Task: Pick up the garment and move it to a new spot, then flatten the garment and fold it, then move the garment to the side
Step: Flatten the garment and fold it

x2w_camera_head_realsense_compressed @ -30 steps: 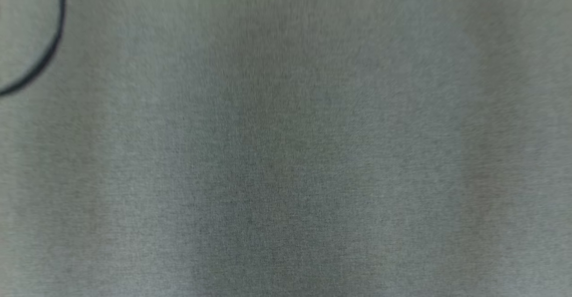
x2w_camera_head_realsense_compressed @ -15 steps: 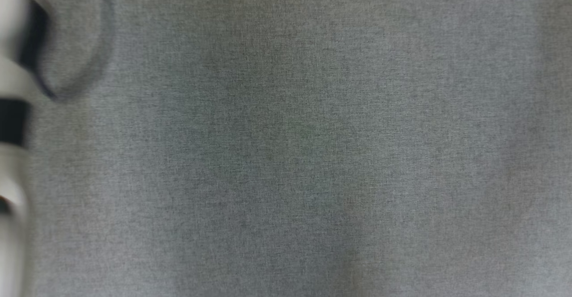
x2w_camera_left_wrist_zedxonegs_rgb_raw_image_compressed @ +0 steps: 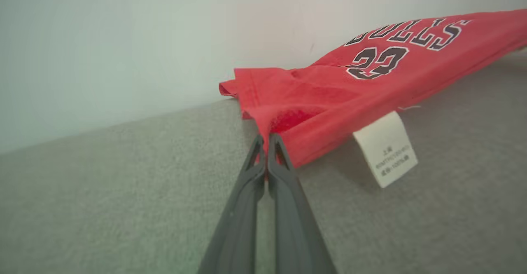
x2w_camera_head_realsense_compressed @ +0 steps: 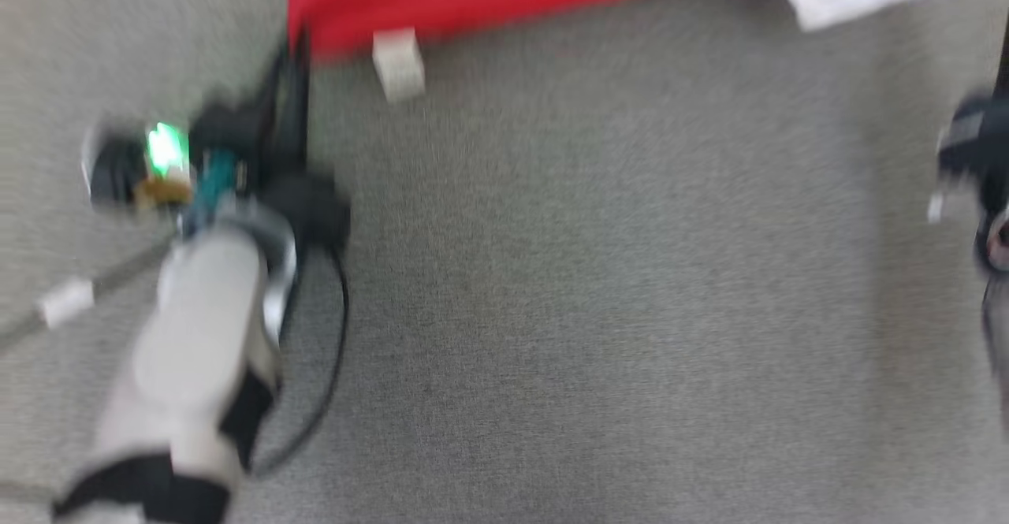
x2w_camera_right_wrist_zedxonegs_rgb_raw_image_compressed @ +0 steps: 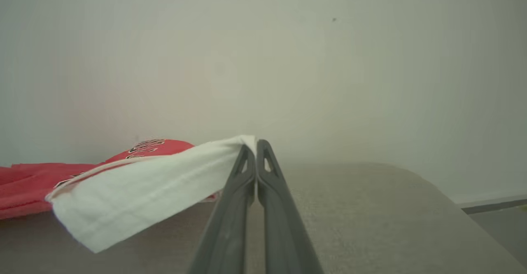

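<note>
Red fabric jersey [x2w_camera_left_wrist_zedxonegs_rgb_raw_image_compressed: 329, 101] is clamped by closed left gripper [x2w_camera_left_wrist_zedxonegs_rgb_raw_image_compressed: 265, 137], white sleeve [x2w_camera_right_wrist_zedxonegs_rgb_raw_image_compressed: 144, 187] by closed right gripper [x2w_camera_right_wrist_zedxonegs_rgb_raw_image_compressed: 256, 143]; black numerals [x2w_camera_left_wrist_zedxonegs_rgb_raw_image_compressed: 376, 62] are shown from the left wrist.

Left gripper [x2w_camera_left_wrist_zedxonegs_rgb_raw_image_compressed: 266, 140]: two dark fingers pressed tight together, pinching the garment [x2w_camera_left_wrist_zedxonegs_rgb_raw_image_compressed: 313, 101] at the tips. Right gripper [x2w_camera_right_wrist_zedxonegs_rgb_raw_image_compressed: 256, 146] is clamped the same way (fingers flush, cloth caught between). Head view: pale left forearm [x2w_camera_head_realsense_compressed: 197, 335] angles up from lower left, right wrist [x2w_camera_head_realsense_compressed: 973, 154] blurred at the right edge.
</note>
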Available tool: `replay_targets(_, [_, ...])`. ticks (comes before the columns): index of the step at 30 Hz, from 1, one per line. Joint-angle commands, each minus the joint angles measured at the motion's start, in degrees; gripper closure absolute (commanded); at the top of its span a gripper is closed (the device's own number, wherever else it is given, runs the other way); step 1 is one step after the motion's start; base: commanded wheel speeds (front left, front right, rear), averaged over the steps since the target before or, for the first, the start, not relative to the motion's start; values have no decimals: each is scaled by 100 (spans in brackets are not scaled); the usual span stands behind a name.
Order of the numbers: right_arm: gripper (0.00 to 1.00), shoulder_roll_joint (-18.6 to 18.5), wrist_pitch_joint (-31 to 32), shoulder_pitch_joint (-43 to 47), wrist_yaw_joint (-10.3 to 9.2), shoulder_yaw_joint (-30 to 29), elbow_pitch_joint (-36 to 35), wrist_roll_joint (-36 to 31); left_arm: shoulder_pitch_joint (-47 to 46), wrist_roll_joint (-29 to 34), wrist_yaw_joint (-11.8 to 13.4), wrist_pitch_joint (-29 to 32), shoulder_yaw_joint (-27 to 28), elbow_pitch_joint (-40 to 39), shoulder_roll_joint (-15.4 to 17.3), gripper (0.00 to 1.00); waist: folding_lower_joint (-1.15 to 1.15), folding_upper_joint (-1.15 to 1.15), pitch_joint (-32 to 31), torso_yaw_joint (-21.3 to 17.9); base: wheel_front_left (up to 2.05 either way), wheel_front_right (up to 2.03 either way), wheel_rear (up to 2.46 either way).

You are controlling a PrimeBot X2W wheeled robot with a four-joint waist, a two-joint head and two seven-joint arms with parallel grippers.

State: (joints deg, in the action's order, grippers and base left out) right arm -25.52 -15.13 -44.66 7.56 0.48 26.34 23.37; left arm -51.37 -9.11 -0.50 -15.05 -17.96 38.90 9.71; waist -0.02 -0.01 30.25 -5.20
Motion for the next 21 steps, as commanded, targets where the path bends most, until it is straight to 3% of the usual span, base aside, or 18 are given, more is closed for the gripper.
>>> replay_targets(1, [100,65,0,303,-15,-50,-59,69,366,-65,41,-16,90,-32,-21,100,2,1,-784,-42,0,0,0])
replay_targets(10, [100,387,-1,2321,-15,-281,-146,-57,2440,-317,-2,-17,858,-213,-192,100,2,1,-1967,-106,0,0,0])
replay_targets(21, [100,607,-1,3786,-20,-304,20,-310,4095,-293,-65,-18,1538,-327,-442,100,2,1,-2913,-129,0,0,0])
